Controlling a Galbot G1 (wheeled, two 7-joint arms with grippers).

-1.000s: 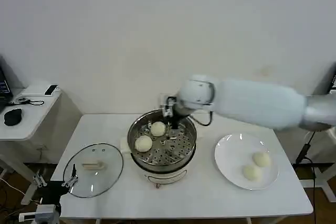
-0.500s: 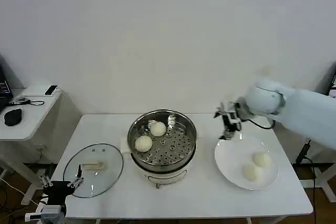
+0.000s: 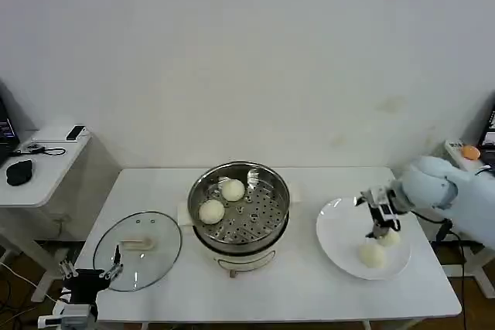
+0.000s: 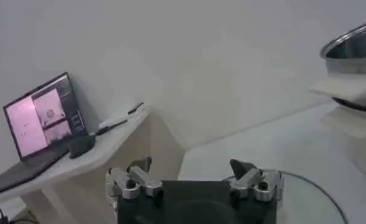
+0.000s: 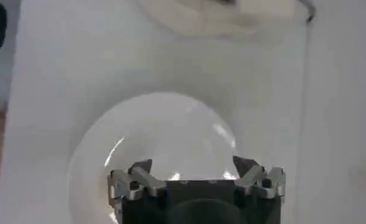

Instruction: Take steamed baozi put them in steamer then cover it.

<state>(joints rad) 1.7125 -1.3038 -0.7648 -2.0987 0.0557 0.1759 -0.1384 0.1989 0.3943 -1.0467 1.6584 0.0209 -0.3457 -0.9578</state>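
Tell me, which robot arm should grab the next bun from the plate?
The right arm, probably. Its right gripper is open and hangs over the white plate, just above the two buns waiting there. The left gripper is parked at the table's near side by the glass lid.

Steamer [image 3: 240, 208] at table [image 3: 302, 284] centre holds two baozi [image 3: 211, 211]; lid [image 3: 138, 250] lies left; plate [image 3: 340, 226] right carries two more.
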